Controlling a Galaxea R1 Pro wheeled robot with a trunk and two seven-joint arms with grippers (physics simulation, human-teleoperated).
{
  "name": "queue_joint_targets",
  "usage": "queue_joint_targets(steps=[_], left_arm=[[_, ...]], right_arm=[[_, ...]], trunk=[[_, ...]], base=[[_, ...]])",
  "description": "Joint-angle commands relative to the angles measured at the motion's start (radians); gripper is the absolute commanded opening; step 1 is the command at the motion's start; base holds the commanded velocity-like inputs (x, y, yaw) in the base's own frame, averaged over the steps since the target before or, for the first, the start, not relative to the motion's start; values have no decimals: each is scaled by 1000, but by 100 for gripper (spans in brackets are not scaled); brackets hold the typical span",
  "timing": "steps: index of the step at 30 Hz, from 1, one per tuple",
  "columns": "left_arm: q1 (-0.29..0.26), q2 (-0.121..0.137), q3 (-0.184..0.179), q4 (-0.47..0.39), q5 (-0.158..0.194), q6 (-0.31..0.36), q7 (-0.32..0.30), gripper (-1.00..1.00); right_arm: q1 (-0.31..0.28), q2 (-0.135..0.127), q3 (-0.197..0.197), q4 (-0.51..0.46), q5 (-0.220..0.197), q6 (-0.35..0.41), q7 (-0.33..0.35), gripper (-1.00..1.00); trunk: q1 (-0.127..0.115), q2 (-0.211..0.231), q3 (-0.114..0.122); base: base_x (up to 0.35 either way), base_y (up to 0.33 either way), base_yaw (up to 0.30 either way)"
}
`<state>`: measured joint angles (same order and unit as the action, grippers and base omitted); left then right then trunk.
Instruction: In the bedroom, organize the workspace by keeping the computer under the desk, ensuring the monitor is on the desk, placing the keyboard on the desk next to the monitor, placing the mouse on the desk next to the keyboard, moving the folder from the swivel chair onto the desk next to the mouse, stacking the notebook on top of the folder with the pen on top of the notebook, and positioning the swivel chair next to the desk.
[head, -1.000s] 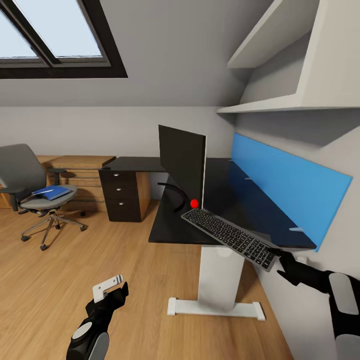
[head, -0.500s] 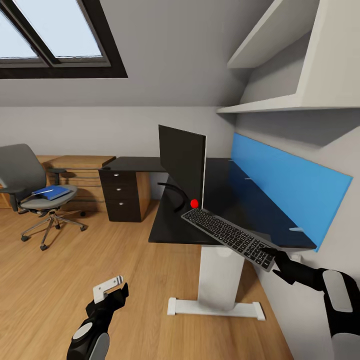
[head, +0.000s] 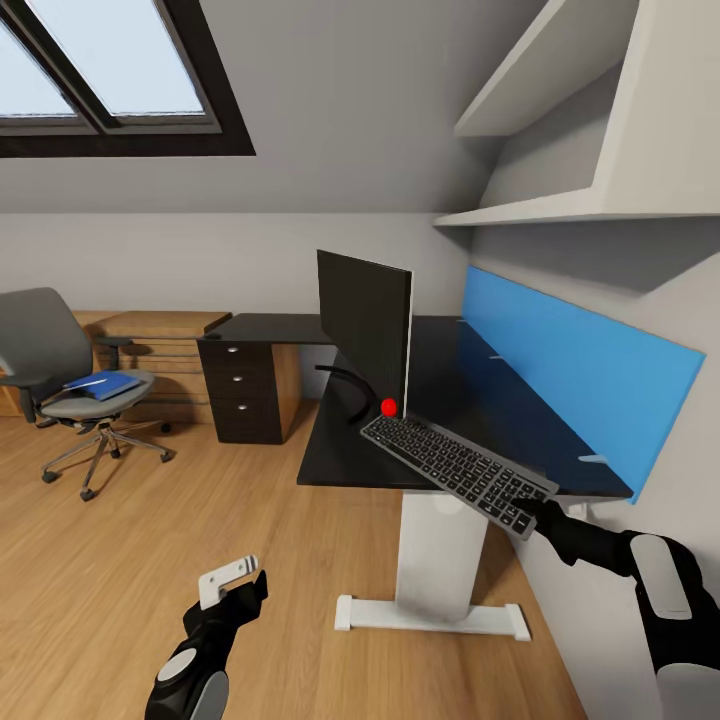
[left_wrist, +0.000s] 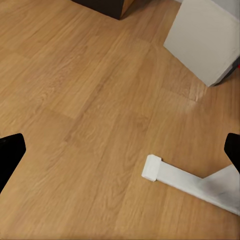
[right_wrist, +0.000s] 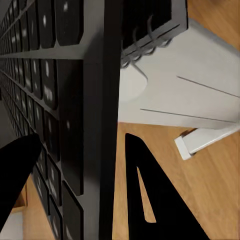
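Observation:
The dark keyboard (head: 455, 468) lies slanted over the black desk's (head: 470, 385) front right corner. Its far end is by the monitor's foot and its near end juts past the edge. My right gripper (head: 537, 509) is shut on that near end. In the right wrist view the keyboard's keys (right_wrist: 50, 100) sit between the black fingers (right_wrist: 150, 200). The black monitor (head: 365, 335) stands on the desk, with a small red round thing (head: 389, 407) at its base. The grey swivel chair (head: 45, 350) stands at far left with the blue folder (head: 105, 383) on its seat. My left gripper (head: 240, 590) hangs open over the floor.
A dark drawer unit (head: 245, 385) stands under the desk's far left end. A blue panel (head: 580, 370) and white shelves (head: 560, 205) line the right wall. The desk's white column (left_wrist: 205, 40) and foot (left_wrist: 170, 175) stand on the wooden floor (left_wrist: 90, 110).
My right gripper has lifted the keyboard's near end a little. My left arm has shifted slightly right and lower.

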<state>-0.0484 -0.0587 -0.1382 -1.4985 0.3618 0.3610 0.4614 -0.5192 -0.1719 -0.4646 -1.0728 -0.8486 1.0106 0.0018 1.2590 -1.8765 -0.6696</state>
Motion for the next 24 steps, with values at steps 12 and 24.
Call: queue_joint_targets(steps=[12, 24], left_arm=[[-1, -1, -1, -1, 8, 1, 9, 100], [-1, 0, -1, -1, 9, 2, 8, 100]], right_arm=[[-1, 0, -2, 1, 6, 5, 0, -100], [-1, 0, -2, 2, 6, 4, 0, -100]], trunk=[[-23, 41, 18], [-23, 41, 18]], base=[[0, 0, 0], [0, 0, 0]])
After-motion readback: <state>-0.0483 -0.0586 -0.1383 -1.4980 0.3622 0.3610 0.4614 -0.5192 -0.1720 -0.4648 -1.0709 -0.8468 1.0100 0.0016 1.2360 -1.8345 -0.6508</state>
